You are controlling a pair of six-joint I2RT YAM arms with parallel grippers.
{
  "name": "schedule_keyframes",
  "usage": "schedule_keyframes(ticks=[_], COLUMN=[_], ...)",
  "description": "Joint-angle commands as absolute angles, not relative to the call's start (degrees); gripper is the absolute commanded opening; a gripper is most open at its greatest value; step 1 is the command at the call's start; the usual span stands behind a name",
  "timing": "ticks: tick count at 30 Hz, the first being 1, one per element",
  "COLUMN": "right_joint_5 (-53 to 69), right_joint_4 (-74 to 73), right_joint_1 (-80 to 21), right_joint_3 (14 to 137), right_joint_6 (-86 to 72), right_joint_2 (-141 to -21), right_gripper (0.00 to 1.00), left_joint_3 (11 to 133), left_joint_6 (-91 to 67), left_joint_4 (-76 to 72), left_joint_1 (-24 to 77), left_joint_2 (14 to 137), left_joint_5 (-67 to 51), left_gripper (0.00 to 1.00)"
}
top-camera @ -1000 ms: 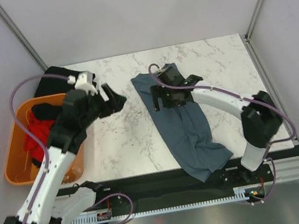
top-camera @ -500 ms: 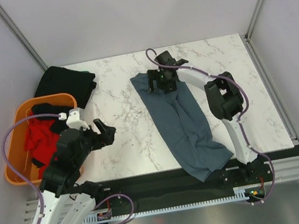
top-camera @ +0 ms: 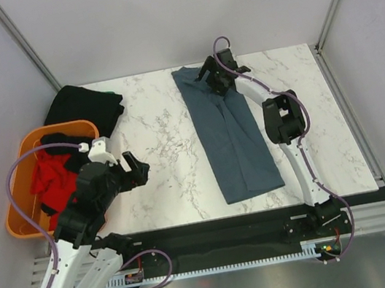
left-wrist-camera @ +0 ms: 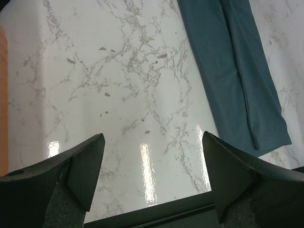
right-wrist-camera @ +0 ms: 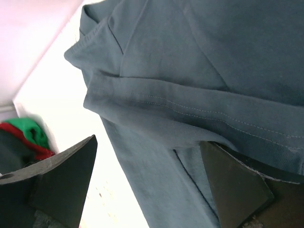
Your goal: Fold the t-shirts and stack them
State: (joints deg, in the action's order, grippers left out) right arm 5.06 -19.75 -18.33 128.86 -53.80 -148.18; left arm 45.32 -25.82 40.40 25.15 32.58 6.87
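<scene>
Grippers: left gripper (left-wrist-camera: 152, 137) spread wide, empty; right gripper (right-wrist-camera: 148, 140) spread wide over blue-grey t-shirt (right-wrist-camera: 213, 47).

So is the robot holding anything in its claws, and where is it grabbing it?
Nothing is held. The left claw hangs open over the table. The right claw is spread wide over the blue-grey t-shirt, not pinching it.

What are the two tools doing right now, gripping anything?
Left tool: open, empty, above the table.
Right tool: open wide over the far end of the blue-grey t-shirt, not clamping it.
</scene>
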Motion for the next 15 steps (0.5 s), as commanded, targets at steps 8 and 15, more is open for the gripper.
schedule_keyframes(ticks=[8, 15], right_joint_5=[6.78, -11.84], right_joint_4=[-17.75, -24.86], right_joint_1=[-18.81, -18.11], right_joint_3=[123.69, 91.30], right_joint_6=[-43.70, -35.78], right_joint_2=[-136.17, -102.64], right_gripper=[0.98, 0.98], left_joint_3=[45.17, 42.02], left_joint_6=[-24.78, -35.14], left_joint_4=[37.98, 28.50], left_joint_1=[24.96, 27.58], left_joint_2=[36.11, 49.03], left_joint_5=[6.86, -5.00], left_gripper=[0.92, 0.82])
